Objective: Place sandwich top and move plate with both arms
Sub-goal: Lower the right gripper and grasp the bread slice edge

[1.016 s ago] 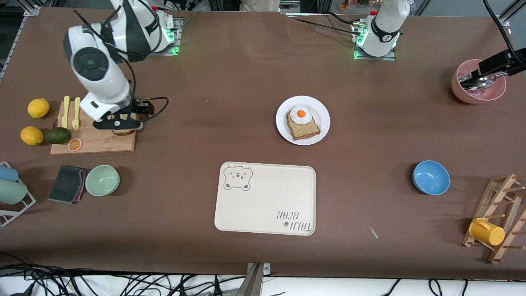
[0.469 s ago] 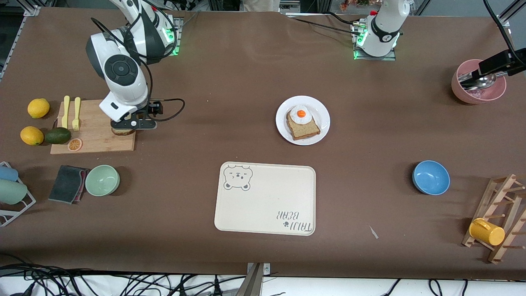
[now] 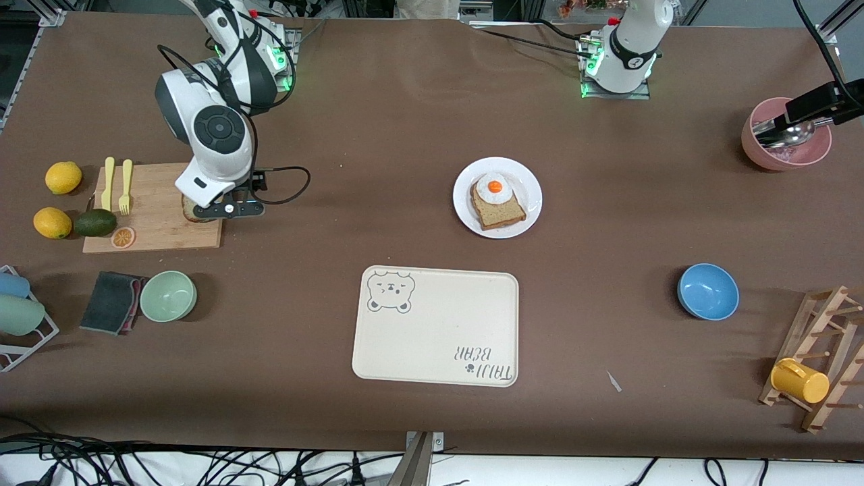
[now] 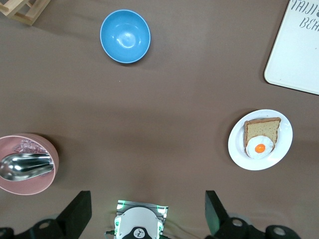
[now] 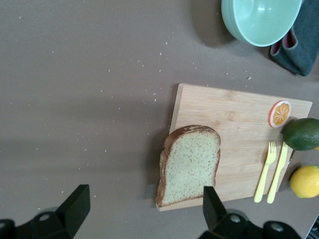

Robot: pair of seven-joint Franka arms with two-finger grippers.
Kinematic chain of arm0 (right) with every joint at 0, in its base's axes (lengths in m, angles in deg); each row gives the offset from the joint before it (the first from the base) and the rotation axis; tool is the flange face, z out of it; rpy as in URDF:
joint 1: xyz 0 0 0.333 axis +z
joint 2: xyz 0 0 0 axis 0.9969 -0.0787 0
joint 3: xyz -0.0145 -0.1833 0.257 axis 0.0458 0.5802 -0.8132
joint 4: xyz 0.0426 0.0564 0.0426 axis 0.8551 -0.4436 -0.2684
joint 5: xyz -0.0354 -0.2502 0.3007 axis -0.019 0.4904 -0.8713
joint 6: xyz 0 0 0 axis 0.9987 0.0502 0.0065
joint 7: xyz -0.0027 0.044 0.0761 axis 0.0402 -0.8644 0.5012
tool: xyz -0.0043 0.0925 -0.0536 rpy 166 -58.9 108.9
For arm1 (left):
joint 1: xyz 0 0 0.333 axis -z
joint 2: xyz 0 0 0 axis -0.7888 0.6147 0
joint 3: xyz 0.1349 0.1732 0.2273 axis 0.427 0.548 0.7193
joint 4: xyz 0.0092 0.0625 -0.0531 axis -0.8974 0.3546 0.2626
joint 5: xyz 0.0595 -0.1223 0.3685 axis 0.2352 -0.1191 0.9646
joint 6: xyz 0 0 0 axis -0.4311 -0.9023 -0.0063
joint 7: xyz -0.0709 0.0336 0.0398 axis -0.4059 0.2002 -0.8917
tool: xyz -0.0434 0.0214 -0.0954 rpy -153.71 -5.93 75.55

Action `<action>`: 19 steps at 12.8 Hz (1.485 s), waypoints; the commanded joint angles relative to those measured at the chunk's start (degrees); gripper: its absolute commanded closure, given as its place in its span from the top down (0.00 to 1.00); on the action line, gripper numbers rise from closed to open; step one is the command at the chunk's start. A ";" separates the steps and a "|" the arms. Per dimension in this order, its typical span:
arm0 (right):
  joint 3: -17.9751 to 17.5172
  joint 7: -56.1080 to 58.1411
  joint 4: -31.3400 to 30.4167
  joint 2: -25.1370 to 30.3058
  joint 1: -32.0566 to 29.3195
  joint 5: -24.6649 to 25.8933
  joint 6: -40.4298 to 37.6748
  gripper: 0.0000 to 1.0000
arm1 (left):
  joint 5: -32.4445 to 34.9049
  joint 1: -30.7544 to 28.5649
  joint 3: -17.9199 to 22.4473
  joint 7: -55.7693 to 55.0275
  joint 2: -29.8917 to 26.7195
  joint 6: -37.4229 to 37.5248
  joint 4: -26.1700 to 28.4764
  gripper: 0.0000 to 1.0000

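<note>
The sandwich top lies flat on a corner of the wooden cutting board, its crust slightly over the board's edge. In the front view only a sliver of it shows under my right gripper. My right gripper hangs open and empty above that board corner, one finger over the table, the other over the board. The white plate sits mid-table with a bread slice and fried egg on it; it also shows in the left wrist view. My left gripper waits open, high above the table.
The board also holds a yellow fork and knife, beside lemons and an avocado. A green bowl and grey cloth lie nearer the camera. The bear tray, blue bowl, pink bowl with spoon and mug rack stand around.
My right arm has come down a little, staying over the bread slice. The left arm has not moved.
</note>
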 commanded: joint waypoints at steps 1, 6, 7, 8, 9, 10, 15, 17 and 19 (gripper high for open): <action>-0.64 -1.41 -0.58 -0.36 -0.15 1.44 0.47 1.00 | -1.29 -0.57 -0.40 0.95 -0.01 0.33 -0.81 1.00; -1.26 -8.35 -0.85 -1.42 0.03 1.53 0.82 1.00 | -1.20 -0.57 -0.40 1.03 -0.10 0.41 -0.81 1.00; -1.26 -8.36 -0.94 -1.42 0.03 1.53 1.09 1.00 | -1.29 -0.57 -0.40 0.95 -0.10 0.33 -0.81 1.00; -1.26 -8.36 -1.72 -1.42 -0.06 1.53 1.35 1.00 | -1.29 -0.57 -0.40 1.03 -0.10 0.41 -0.81 1.00; -1.17 -8.36 -2.34 -1.77 -0.06 1.62 1.44 1.00 | -1.29 -0.57 -0.40 1.03 -0.01 0.33 -0.81 1.00; -1.00 -8.36 -3.30 -2.30 -0.15 1.96 1.44 1.00 | -1.20 -0.57 -0.40 1.03 -0.01 0.33 -0.81 1.00; 3.38 -11.87 -7.44 -4.76 -0.67 8.56 4.32 0.99 | -1.11 -0.57 -0.40 1.03 0.08 0.24 -0.72 1.00; 5.77 -11.87 -7.44 -6.95 -0.76 10.57 6.35 0.99 | -1.03 -0.65 -0.31 1.12 -0.01 0.06 -0.72 1.00; 5.86 -11.87 -7.44 -8.97 -0.76 11.11 7.06 0.98 | -1.11 -0.66 -0.13 1.21 -0.01 0.06 -0.64 1.00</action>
